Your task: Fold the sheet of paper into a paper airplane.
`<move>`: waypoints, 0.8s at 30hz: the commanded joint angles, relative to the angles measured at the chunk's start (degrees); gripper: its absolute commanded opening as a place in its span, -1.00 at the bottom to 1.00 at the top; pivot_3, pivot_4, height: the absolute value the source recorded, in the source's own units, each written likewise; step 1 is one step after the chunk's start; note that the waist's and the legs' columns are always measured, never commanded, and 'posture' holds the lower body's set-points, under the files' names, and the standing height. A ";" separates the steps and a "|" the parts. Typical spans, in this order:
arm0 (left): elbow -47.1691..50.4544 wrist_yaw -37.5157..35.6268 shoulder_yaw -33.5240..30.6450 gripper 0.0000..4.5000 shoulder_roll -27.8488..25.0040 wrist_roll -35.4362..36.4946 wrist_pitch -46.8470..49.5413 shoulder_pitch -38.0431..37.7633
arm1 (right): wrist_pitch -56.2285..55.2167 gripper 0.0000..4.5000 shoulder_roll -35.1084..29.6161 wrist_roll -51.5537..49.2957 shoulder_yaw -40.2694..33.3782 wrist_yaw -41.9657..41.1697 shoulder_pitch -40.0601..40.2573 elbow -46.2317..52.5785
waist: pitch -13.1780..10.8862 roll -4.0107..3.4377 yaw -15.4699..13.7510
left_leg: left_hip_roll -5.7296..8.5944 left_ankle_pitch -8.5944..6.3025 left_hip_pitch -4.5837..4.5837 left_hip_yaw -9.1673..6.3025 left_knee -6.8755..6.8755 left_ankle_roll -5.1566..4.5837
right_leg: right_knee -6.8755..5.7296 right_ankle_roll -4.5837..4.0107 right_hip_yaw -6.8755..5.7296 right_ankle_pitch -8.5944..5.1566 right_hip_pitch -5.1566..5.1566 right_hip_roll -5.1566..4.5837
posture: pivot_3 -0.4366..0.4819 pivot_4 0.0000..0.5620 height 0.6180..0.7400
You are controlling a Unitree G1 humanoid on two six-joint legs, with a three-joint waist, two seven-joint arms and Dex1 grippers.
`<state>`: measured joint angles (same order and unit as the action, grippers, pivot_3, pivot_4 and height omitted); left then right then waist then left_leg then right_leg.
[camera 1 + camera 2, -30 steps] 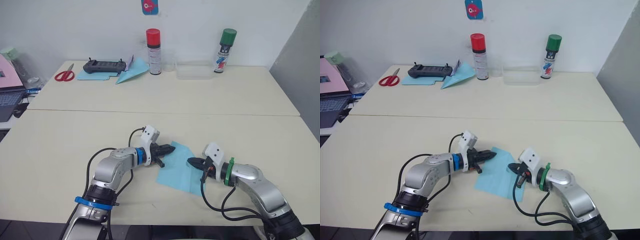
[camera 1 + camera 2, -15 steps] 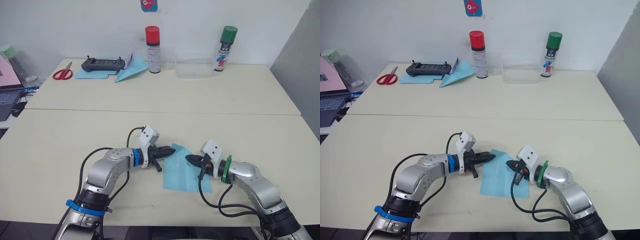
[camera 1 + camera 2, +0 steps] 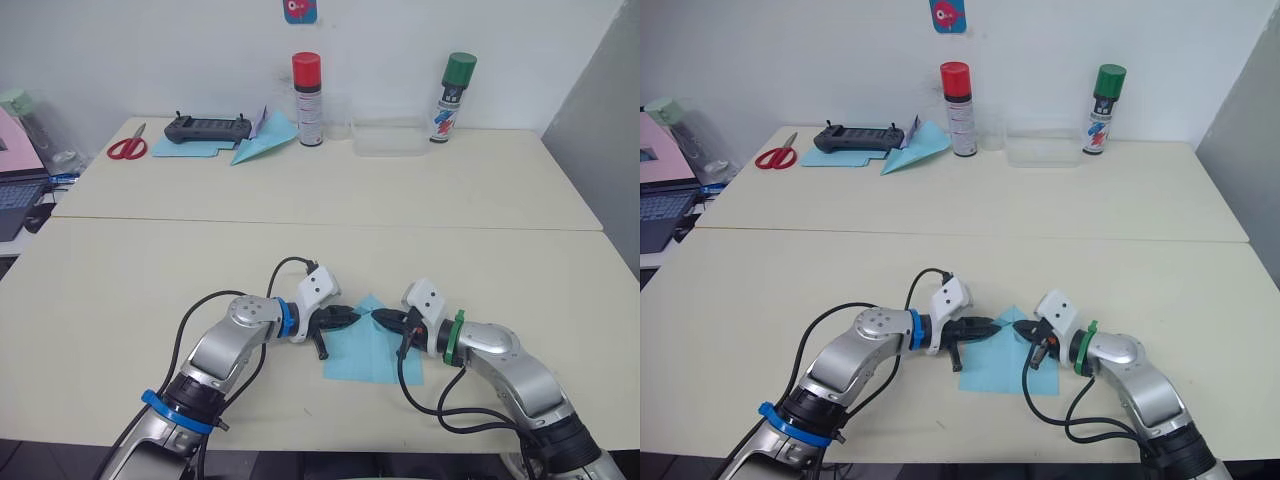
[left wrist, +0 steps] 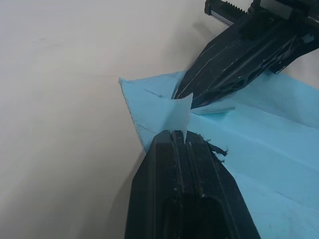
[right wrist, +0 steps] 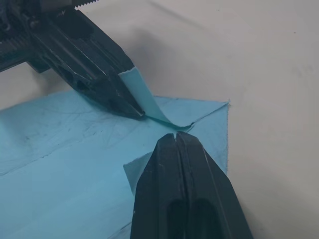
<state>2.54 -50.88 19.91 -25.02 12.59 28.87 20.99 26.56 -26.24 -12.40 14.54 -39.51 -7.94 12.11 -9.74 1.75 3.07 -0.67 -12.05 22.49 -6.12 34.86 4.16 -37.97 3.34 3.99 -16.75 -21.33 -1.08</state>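
The light-blue sheet of paper lies on the near table between my two grippers, its far end drawn up to a point. My left gripper is shut on a corner flap of the sheet, holding it curled up off the rest of the paper. My right gripper faces it tip to tip, shut, with its point resting on the sheet just beside the lifted flap. The two grippers' tips nearly touch over the paper's middle line.
On the far table stand a red-capped spray can, a green-capped can and a clear box. At its left lie red scissors, a black controller and a paper dart. A laptop sits at the left.
My left gripper has moved right toward the right gripper, carrying the sheet's corner over the paper, so the far end now forms a point. The right gripper has barely moved.
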 commanded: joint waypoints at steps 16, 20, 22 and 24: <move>-3.66 -2.15 2.86 -0.98 0.01 -6.39 -6.01 2.47 | -0.75 -1.00 5.19 -0.54 -3.95 2.56 -4.68 -5.64 | -0.15 -0.19 -0.75 | 0.07 0.01 0.16 -0.05 0.02 0.00 | 0.00 0.03 0.00 0.02 -0.06 -0.02 | -0.05 -0.47 1.00; -3.38 -2.02 2.81 -0.98 0.01 -6.53 -5.88 2.11 | -0.47 -1.00 4.49 0.22 -1.56 0.62 -4.11 -5.07 | -0.19 -0.25 -0.77 | 0.08 0.00 0.16 -0.05 0.02 0.00 | 0.00 0.03 -0.01 0.02 -0.06 -0.02 | -0.05 -0.47 1.00; -3.42 -2.01 2.81 -0.98 0.00 -6.60 -5.87 2.13 | 0.08 -1.00 4.19 1.29 -0.42 0.64 -4.03 -5.47 | -0.19 -0.25 -0.77 | 0.08 0.00 0.16 -0.05 0.02 0.00 | 0.00 0.03 -0.01 0.02 -0.06 -0.02 | -0.05 -0.47 1.00; -3.41 -2.01 2.80 -0.98 -0.04 -6.75 -5.93 2.15 | 0.29 -1.00 4.07 1.93 0.31 0.78 -3.96 -5.98 | -0.19 -0.25 -0.78 | 0.08 0.01 0.15 -0.05 0.02 0.00 | 0.00 0.03 -0.01 0.02 -0.06 -0.02 | -0.05 -0.47 1.00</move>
<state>0.15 -53.78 22.21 -24.89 7.60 22.57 23.12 25.97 -21.85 -11.60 12.94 -37.97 -12.44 6.53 -9.92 1.50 2.30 -0.60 -12.05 22.64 -6.17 34.88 4.16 -37.97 3.37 3.98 -16.73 -21.38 -1.10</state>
